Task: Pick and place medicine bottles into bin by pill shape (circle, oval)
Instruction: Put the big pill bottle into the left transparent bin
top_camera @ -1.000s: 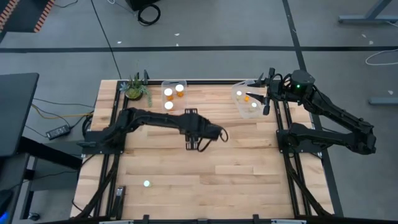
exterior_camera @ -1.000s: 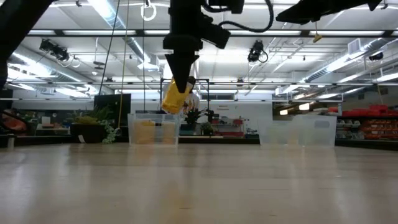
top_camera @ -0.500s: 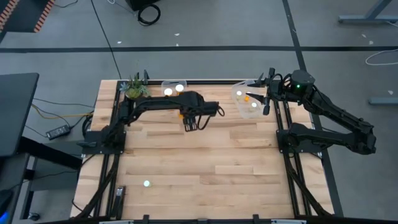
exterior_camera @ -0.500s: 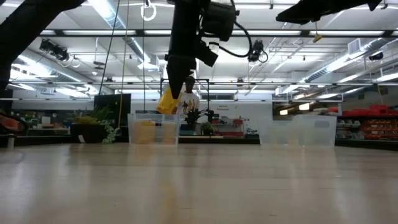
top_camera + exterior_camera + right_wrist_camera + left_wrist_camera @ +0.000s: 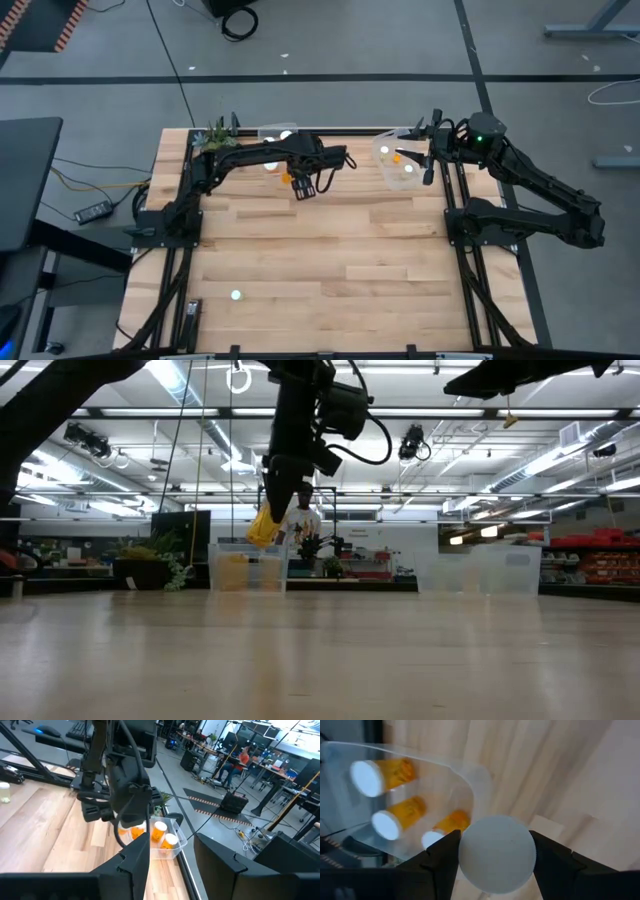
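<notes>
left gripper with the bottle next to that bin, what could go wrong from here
1. The left gripper carries a bottle in the air beside the left bin, not over it. Released now, it would probably land on the table.
2. The thin bin wall is close, and three bottles already lie inside, so a low approach might knock the bin.
3. Another bottle stands far away at the near edge.
</notes>
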